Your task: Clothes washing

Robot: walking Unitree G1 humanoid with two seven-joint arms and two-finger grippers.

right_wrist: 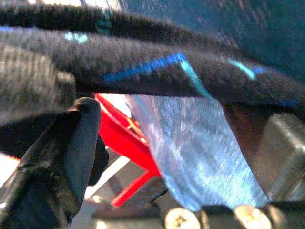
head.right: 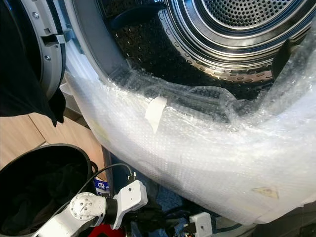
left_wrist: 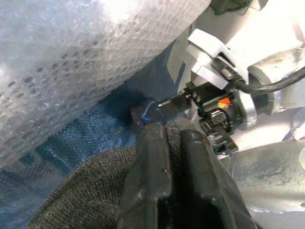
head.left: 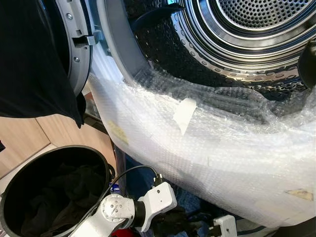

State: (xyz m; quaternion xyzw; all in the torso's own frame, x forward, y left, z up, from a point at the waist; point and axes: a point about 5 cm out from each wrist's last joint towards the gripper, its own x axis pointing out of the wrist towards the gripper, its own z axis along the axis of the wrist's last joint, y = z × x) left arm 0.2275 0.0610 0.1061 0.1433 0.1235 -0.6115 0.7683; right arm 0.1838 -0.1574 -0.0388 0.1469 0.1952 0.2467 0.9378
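Note:
The washer drum [head.left: 247,29] stands open, with bubble wrap [head.left: 222,148] over its lower rim. My left arm [head.left: 158,197] reaches under that rim. In the left wrist view my left gripper [left_wrist: 171,129] is shut on a grey knit garment [left_wrist: 86,191], beside blue cloth [left_wrist: 71,143] lying under the wrap. My right gripper [right_wrist: 186,112] is just opposite, open, with a dark blue-striped fabric [right_wrist: 143,67] draped across its fingertips [right_wrist: 81,129]. Its wrist [left_wrist: 224,105] is visible in the left wrist view.
A black basket [head.left: 10,197] with dark clothes stands on the wooden floor at lower left. A black garment [head.left: 29,59] hangs over the open door [head.left: 79,44] at upper left. Something red [right_wrist: 119,138] lies below the right gripper.

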